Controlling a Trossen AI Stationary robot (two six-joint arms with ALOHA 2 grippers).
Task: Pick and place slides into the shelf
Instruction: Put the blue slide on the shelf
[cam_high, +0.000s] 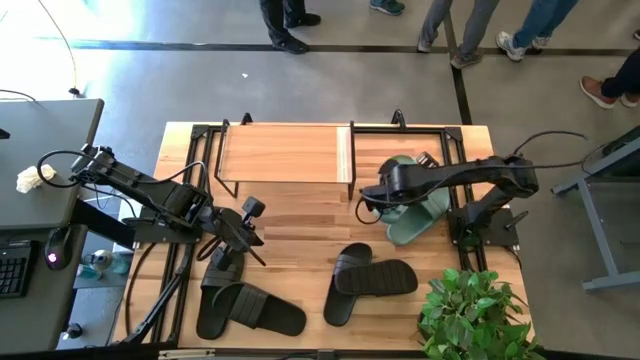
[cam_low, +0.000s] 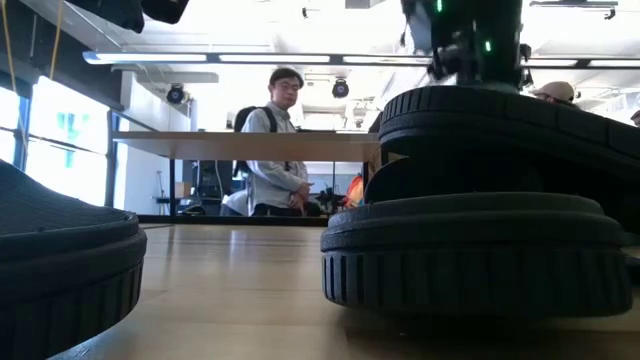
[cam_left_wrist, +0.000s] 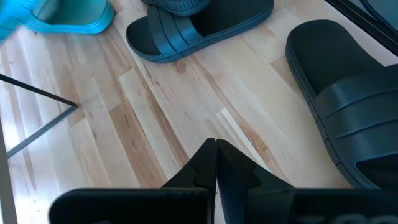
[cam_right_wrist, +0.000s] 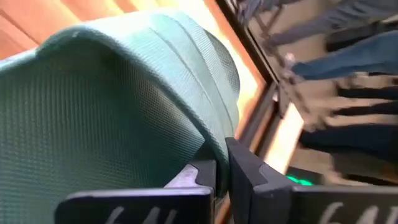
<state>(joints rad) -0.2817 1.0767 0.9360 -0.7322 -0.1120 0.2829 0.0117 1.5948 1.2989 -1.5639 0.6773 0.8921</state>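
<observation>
A sage-green pair of slides lies at the table's right, past the shelf's right end. My right gripper is shut on one green slide. One black pair lies crossed at the near middle, and another black pair at the near left. The shelf is a light plank on black legs at the far edge. My left gripper is shut and hovers over bare wood just beyond the near-left black pair, touching nothing. My right gripper pinches the green slide between its two fingers at the rim of its wide strap, only one thin edge passing between the pads. The arm comes level from the table's right. Whether the slide is lifted clear, I cannot tell.
A potted plant stands at the near right corner. Black metal frame rails run along the table's sides. People stand beyond the far edge. Bare wood shows between the shelf and the black pairs.
</observation>
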